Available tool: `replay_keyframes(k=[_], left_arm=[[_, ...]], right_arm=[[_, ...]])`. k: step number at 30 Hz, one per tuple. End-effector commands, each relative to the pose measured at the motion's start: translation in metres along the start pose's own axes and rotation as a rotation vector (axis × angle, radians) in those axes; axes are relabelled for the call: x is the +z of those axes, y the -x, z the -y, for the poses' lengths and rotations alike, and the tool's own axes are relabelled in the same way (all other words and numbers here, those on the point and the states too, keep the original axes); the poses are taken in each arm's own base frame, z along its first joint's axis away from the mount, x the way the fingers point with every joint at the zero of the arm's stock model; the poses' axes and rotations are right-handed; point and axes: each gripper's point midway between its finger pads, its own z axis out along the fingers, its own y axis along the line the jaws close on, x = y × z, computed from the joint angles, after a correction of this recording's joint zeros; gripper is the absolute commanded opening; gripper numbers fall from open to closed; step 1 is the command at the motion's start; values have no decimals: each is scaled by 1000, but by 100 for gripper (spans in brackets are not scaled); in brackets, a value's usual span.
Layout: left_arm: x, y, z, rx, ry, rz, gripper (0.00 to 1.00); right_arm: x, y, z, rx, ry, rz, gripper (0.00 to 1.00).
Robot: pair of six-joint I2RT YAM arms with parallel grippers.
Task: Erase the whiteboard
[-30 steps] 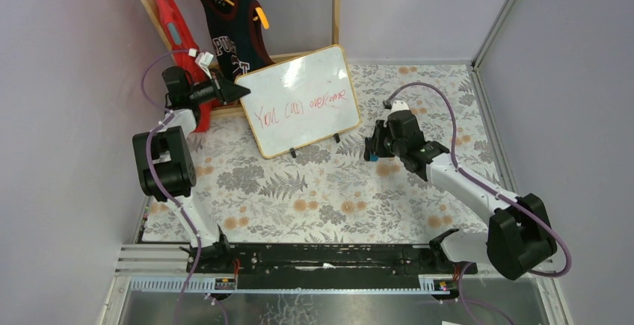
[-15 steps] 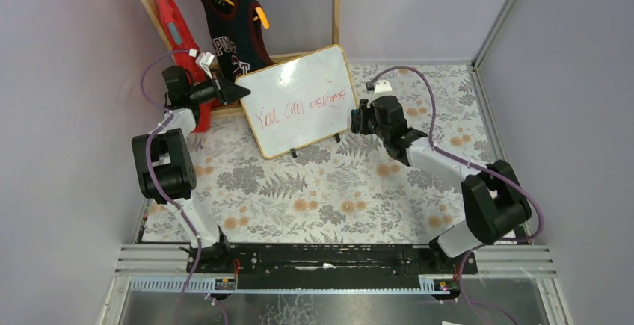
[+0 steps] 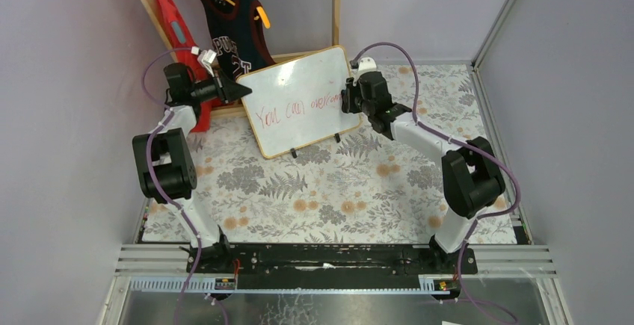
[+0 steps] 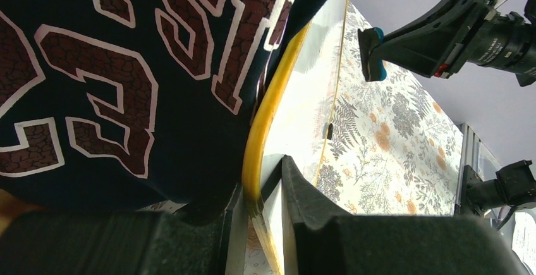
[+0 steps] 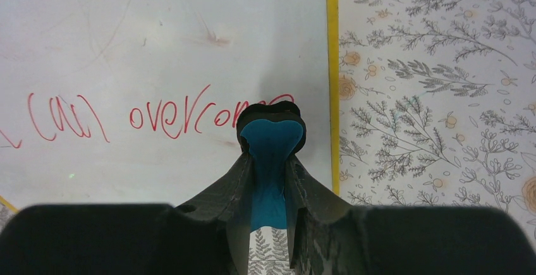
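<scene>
The whiteboard [image 3: 299, 101] stands tilted on two black feet, with red handwriting [image 3: 295, 107] across its middle. My left gripper [image 3: 238, 90] is shut on the board's left edge; in the left wrist view the yellowish frame [image 4: 262, 136] sits between its jaws. My right gripper [image 3: 346, 99] is shut on a blue eraser [image 5: 272, 139] with a black felt face. The eraser is at the board's right side, over the last letters of the red writing [image 5: 170, 118]. The board's right frame edge [image 5: 331, 85] lies just right of the eraser. The eraser also shows in the left wrist view [image 4: 374, 54].
A dark jersey [image 3: 228, 30] on a yellow hanger and a red garment [image 3: 176, 30] hang on a wooden rack [image 3: 336, 4] behind the board. A floral cloth [image 3: 329, 183] covers the table. Grey walls close in on both sides.
My right arm has swung left and back from the open table to the board's right edge, bringing the eraser over the end of the writing. The left gripper and board stayed put.
</scene>
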Motion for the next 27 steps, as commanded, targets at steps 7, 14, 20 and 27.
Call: replay_keyframes(k=[7,14,20,27], left_arm=[[7,-19,-41,4,138,-29,0],[6,-14,-40,10,144,-36,0],[5,-11,-40,13,152,-46,0],[4,-11,-39,16,160,-51,0]], right_arm=[[13,22,0,-43,-46,-5,0],[26,21,13,-47,-78,-15,0],[33,17,33,-24,-109,-29,0],[33,19,39,-18,-102,-31,0]])
